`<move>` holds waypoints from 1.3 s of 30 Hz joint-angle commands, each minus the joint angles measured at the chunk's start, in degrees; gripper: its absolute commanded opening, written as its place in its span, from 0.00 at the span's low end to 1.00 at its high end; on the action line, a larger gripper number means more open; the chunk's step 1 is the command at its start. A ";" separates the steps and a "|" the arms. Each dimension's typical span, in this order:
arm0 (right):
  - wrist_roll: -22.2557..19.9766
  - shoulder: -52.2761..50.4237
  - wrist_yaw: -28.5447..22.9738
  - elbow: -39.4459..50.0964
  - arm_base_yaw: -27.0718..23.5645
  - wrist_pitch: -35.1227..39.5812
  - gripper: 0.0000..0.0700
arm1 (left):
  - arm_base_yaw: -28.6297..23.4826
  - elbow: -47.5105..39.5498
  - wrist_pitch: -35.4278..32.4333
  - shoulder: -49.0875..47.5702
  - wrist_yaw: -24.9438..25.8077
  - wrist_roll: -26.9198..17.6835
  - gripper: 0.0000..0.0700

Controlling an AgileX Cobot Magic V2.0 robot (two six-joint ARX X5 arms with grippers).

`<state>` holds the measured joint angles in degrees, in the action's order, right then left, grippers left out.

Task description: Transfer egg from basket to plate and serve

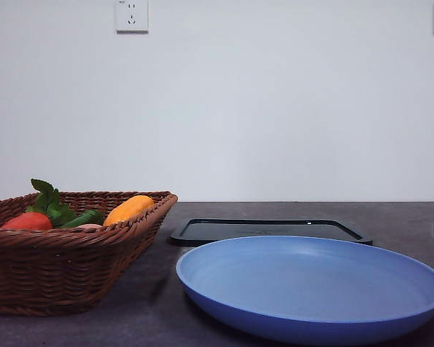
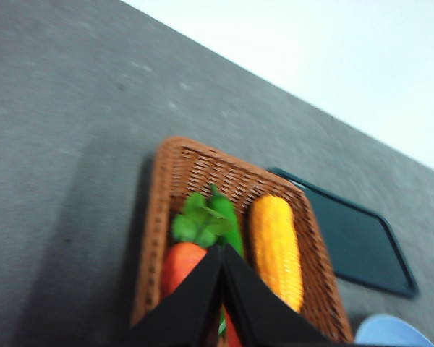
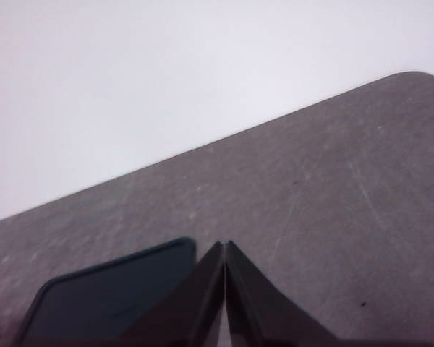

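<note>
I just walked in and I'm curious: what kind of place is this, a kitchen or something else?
Probably a test room, not a kitchen: a bare white wall with a socket, a plain dark table, and a basket of toy-like food.

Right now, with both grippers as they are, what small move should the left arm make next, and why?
Probably open the left gripper first. Its fingers are pressed together above the basket, so it cannot take anything. The egg barely peeks out between the green vegetable and the corn, and the plate waits bare.

Plain white wall (image 1: 275,108), two outlets, apparently; dark table (image 1: 405,217).
</note>
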<state>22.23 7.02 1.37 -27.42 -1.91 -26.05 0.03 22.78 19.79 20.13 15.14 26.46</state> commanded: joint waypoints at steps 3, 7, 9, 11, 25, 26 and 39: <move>-2.50 3.94 2.27 -3.84 0.07 -3.97 0.00 | 0.00 5.39 2.31 5.50 3.79 -4.55 0.00; -4.01 9.46 6.13 -7.06 0.09 -8.27 0.00 | 0.05 11.11 6.62 11.54 7.68 -7.82 0.00; -4.71 12.31 8.48 -8.23 0.21 -10.06 0.00 | 0.19 13.61 8.83 14.01 9.33 -9.13 0.00; -5.17 15.43 10.58 -9.31 0.37 -12.02 0.00 | 0.56 15.96 10.85 16.30 11.14 -10.12 0.00; -7.84 27.68 16.96 -10.95 0.83 -13.87 0.37 | 2.03 19.06 12.02 21.79 18.94 -10.28 0.41; -7.87 28.10 16.82 -10.95 0.83 -13.87 0.37 | 2.03 19.05 12.01 21.79 18.94 -10.12 0.42; -8.21 44.83 16.61 -10.93 6.18 -13.08 0.37 | 3.22 19.05 11.98 21.79 19.65 -8.07 0.42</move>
<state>14.87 50.50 17.96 -37.47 3.83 -39.60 3.09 41.10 32.16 41.58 34.50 18.00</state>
